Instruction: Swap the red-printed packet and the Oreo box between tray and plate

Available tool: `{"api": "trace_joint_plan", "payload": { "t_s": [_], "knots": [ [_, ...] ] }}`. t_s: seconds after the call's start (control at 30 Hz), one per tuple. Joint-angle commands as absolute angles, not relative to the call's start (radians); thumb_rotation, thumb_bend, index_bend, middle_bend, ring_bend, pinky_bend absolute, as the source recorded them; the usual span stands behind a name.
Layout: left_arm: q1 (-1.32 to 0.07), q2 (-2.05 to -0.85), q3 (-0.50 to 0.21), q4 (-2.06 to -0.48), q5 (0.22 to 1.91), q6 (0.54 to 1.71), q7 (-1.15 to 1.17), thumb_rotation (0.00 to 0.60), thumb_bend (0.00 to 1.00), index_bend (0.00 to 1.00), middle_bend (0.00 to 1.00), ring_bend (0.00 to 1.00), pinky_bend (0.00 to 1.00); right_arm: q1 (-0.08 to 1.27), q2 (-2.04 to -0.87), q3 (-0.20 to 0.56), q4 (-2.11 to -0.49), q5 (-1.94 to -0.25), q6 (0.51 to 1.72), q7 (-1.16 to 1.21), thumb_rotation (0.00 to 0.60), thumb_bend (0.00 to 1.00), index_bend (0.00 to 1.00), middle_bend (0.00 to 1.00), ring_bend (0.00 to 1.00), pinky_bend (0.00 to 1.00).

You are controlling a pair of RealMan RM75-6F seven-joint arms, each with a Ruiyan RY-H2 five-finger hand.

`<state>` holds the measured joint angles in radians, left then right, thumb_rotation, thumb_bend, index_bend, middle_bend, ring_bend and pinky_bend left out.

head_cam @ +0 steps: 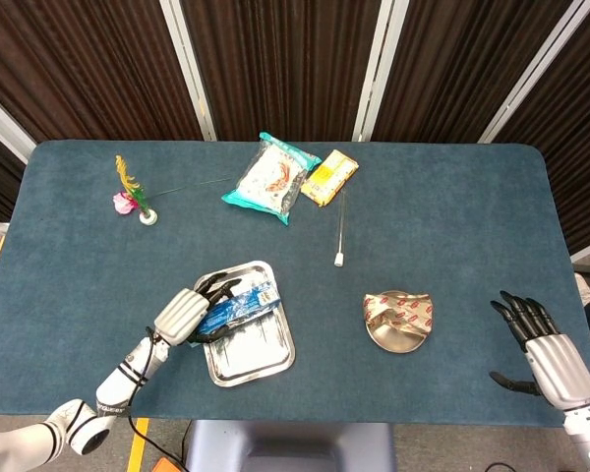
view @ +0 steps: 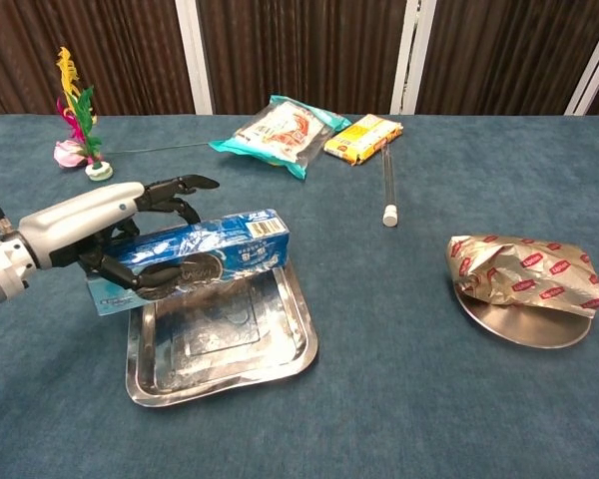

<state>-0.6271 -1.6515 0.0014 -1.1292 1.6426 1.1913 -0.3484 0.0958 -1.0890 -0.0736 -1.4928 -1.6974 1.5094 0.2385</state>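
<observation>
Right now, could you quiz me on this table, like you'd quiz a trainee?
1. True or false: the left hand holds the Oreo box over the tray.
2. What lies on the plate? A) the red-printed packet B) the yellow packet C) a feather toy
3. Fill in: the right hand holds ____.

Key: 1 true; 2 A; 3 nothing, its fingers are spread.

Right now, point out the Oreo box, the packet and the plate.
Oreo box (view: 205, 251), chest view, blue front face.
Packet (view: 524, 271), chest view, middle of the foil.
Plate (view: 524, 329), chest view, bare front rim.
</observation>
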Motion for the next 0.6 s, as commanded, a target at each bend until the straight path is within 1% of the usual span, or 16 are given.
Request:
{"api": "trace_joint_plan", "payload": {
  "t_s": [0.03,0.13,0.23,0.4,0.6],
  "knots": [
    [-0.591,-1.568,0.010,-1.261,1.615,1.206,-0.285,0.600,0.34,0.00,0.00,0.00,0.06,0.093,-1.088,-0.074,-1.496,-1.699,1.511,0.234,0.600,0.20,0.00,0.00,0.00,0.00],
    [-0.570,-1.522,0.016,-1.349,1.601,1.216,-0.255,0.600,0.32,0.00,0.00,0.00,0.06,0.089,-1.088,-0.073,-1.498,-1.700,1.520,0.230,0.600,0.20,0.00,0.00,0.00,0.00],
    [-0.563,-1.513,0.015,-1.394,1.595,1.216,-0.239,0.600,0.32,0.00,0.00,0.00,0.06,0.089,-1.091,-0.074,-1.502,-1.703,1.517,0.221,0.600,0.20,0.00,0.00,0.00,0.00],
    [-0.582,-1.558,0.001,-1.384,1.585,1.180,-0.215,0.600,0.32,0.00,0.00,0.00,0.05,0.087,-1.092,-0.084,-1.509,-1.727,1.520,0.210,0.600,0.20,0.00,0.00,0.00,0.00],
    [-0.611,-1.606,-0.026,-1.342,1.574,1.147,-0.224,0.600,0.31,0.00,0.00,0.00,0.00,0.084,-1.084,-0.083,-1.503,-1.724,1.527,0.222,0.600,0.20,0.00,0.00,0.00,0.00]
  ]
}}
